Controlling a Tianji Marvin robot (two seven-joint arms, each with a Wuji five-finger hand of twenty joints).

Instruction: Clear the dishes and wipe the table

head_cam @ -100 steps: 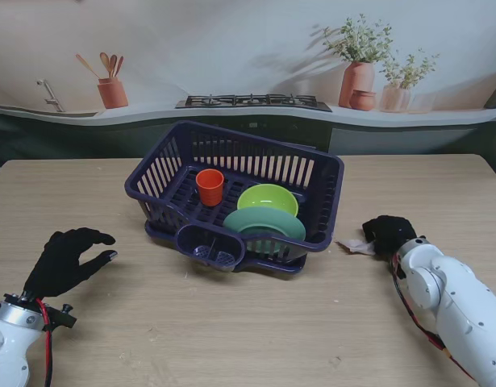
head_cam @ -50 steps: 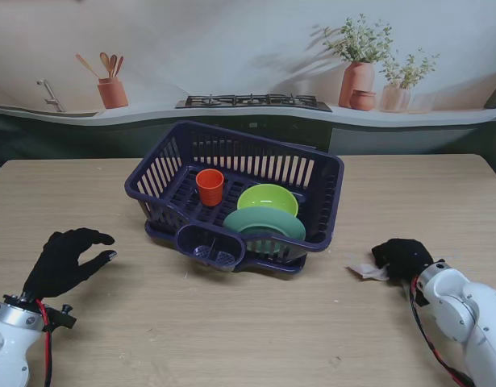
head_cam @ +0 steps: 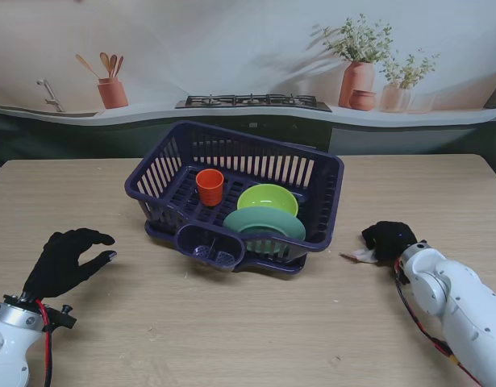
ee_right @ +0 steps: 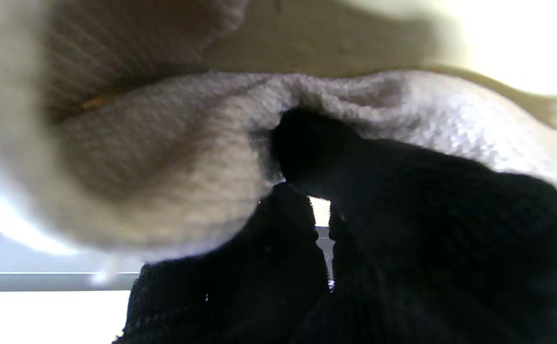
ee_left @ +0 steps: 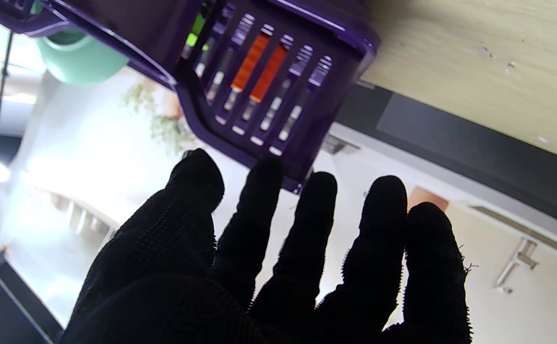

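A dark purple dish rack (head_cam: 155,184) stands mid-table and holds an orange cup (head_cam: 210,186), a lime bowl (head_cam: 268,197) and a teal plate (head_cam: 264,223). To its right, my right hand (head_cam: 389,239) presses down on a whitish cloth (head_cam: 363,255) lying on the table; only a corner of it sticks out toward the rack. The right wrist view is filled by the cloth (ee_right: 164,157) bunched against my black fingers (ee_right: 307,148). My left hand (head_cam: 66,260) hovers open over the table's left side, fingers spread (ee_left: 259,248), pointing at the rack (ee_left: 269,71).
The wooden table (head_cam: 231,322) runs out to the far edge, where a dark counter carries a stove (head_cam: 254,101), a utensil pot (head_cam: 112,90) and potted plants (head_cam: 359,68). A cutlery cup (head_cam: 210,244) juts from the rack's near side.
My right hand slid the cloth nearer to me and rightward, then came back toward the rack, ending close to its starting spot. The left hand has not moved.
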